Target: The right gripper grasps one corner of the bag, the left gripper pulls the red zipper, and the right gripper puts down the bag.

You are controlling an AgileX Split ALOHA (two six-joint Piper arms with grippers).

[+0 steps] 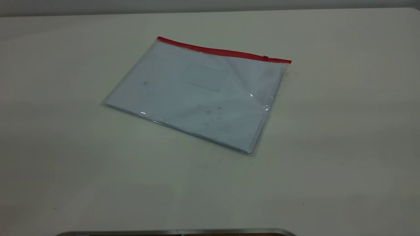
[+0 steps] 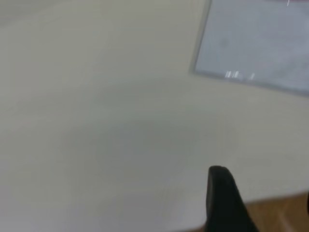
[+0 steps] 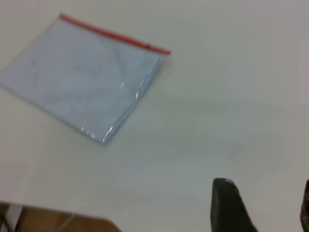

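The pale bench (image 1: 344, 137) fills almost the whole exterior view, and neither arm shows in that view. On it, toward the far middle, the bag (image 1: 197, 95) lies flat: a clear pouch with white paper inside and a faint rectangular label pocket (image 1: 204, 77) on its upper face. It is turned slightly, so that its near edge runs from the left down toward the right. The red zipper (image 1: 223, 51) runs along the whole far edge, and its small slider tab (image 1: 265, 58) sits close to the right end of the strip. The corner of the bag (image 1: 286, 63) at that right end rests on the bench, untouched.

The left hand (image 2: 258, 203) appears only in the left wrist view, as one dark finger (image 2: 224, 200) low over the near edge of the bench, well apart from the bag's plain clear corner (image 2: 197, 71); it is spread. The right hand (image 3: 263, 205) likewise hangs near the bench's near edge, well apart from the bag (image 3: 89, 79), with one finger (image 3: 229, 205) clear and a second just showing at the picture's edge, a wide gap between them, so it is spread and holds nothing.
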